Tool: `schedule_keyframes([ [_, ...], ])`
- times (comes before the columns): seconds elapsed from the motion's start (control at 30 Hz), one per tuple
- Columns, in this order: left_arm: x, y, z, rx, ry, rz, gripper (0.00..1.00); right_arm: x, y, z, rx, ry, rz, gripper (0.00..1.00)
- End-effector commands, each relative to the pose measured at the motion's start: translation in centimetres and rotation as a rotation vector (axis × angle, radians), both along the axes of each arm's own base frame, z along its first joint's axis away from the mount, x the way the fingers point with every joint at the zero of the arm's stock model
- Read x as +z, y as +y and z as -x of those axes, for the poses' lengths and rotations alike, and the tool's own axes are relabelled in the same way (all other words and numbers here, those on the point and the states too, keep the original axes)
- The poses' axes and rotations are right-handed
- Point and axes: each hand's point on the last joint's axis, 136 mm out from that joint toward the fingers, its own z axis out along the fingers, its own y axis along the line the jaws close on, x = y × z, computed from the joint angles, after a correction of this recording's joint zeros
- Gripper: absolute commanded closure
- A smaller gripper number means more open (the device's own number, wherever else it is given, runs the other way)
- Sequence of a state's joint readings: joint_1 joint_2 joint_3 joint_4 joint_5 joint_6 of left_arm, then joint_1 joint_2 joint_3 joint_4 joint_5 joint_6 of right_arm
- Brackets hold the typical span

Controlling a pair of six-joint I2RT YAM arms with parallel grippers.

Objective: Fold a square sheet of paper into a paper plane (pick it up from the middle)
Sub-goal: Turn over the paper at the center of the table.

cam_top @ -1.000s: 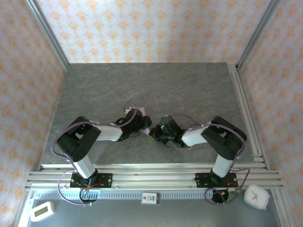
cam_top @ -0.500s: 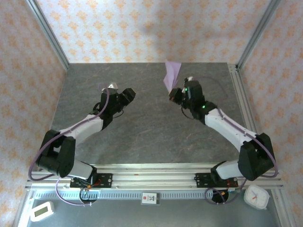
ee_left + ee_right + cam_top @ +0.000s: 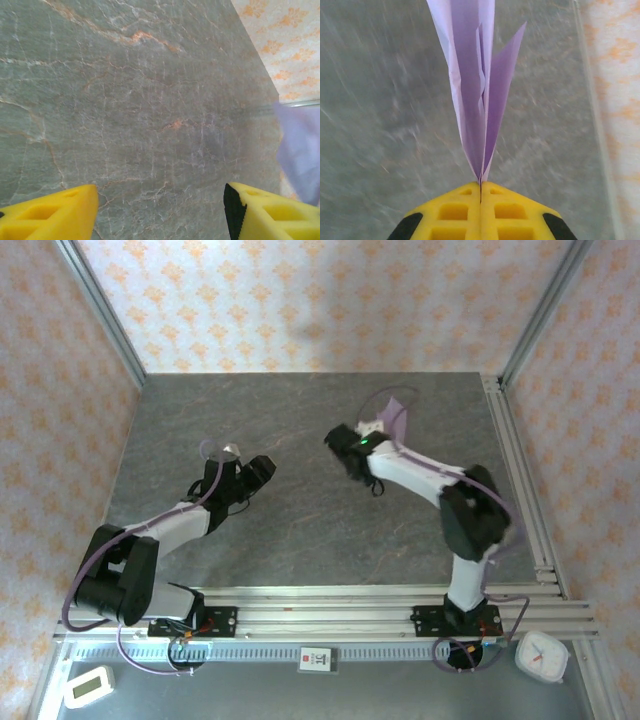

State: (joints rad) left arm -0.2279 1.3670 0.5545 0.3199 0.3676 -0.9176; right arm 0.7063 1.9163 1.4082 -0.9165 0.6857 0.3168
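The square sheet of paper now stands folded as the paper plane (image 3: pixel 475 90), a slim lilac dart. My right gripper (image 3: pixel 480 184) is shut on its narrow end, and the folds fan out away from the fingers, above the grey table. From above, the paper plane (image 3: pixel 397 408) shows at the back right of the table, with the right gripper (image 3: pixel 380 423) just below it. My left gripper (image 3: pixel 255 470) hovers over the left middle of the table. In the left wrist view the left gripper (image 3: pixel 160 200) is open with bare table between its yellow fingers, and the paper plane (image 3: pixel 300 155) shows at the right edge.
Patterned walls close in the grey marbled table (image 3: pixel 300 410) on three sides. An aluminium rail (image 3: pixel 515 470) runs along the right edge. A white timer (image 3: pixel 88 685) and a small clock (image 3: pixel 542 655) lie in front of the arm bases.
Both grippers were together at the near middle one second ago. The left gripper has opened and moved off left. The right arm carried the plane to the back right, then swung left.
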Motion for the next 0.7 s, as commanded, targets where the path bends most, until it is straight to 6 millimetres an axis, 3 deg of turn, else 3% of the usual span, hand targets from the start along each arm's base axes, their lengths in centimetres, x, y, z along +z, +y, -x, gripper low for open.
schedule_keyframes([
  [0.0,1.9,0.3,-0.5,-0.006,-0.07,0.044,0.31,0.5,-0.9,2.2,0.058,0.045,0.357,1.0],
  [0.17,2.2,1.3,-0.4,0.007,-0.083,0.059,0.31,-4.6,3.8,5.6,0.201,0.147,0.444,1.0],
  [0.4,1.8,2.1,0.0,0.011,-0.078,0.069,0.31,-9.1,9.6,10.3,0.325,0.247,0.403,1.0],
  [0.43,1.8,2.2,0.0,0.013,-0.079,0.069,0.31,-9.5,10.3,10.8,0.337,0.259,0.397,0.92],
  [0.47,1.8,2.3,0.0,0.011,-0.079,0.068,0.31,-9.6,11.2,11.3,0.354,0.259,0.392,0.75],
  [0.53,1.8,2.5,-0.1,0.012,-0.074,0.061,0.31,-8.7,12.7,11.5,0.371,0.24,0.36,0.53],
  [0.6,1.8,2.7,-0.1,0.01,-0.072,0.05,0.31,-7.1,14.0,11.3,0.379,0.229,0.282,0.43],
  [0.67,1.9,2.9,-0.1,0.006,-0.068,0.033,0.31,-4.6,15.3,10.6,0.379,0.214,0.133,0.43],
])
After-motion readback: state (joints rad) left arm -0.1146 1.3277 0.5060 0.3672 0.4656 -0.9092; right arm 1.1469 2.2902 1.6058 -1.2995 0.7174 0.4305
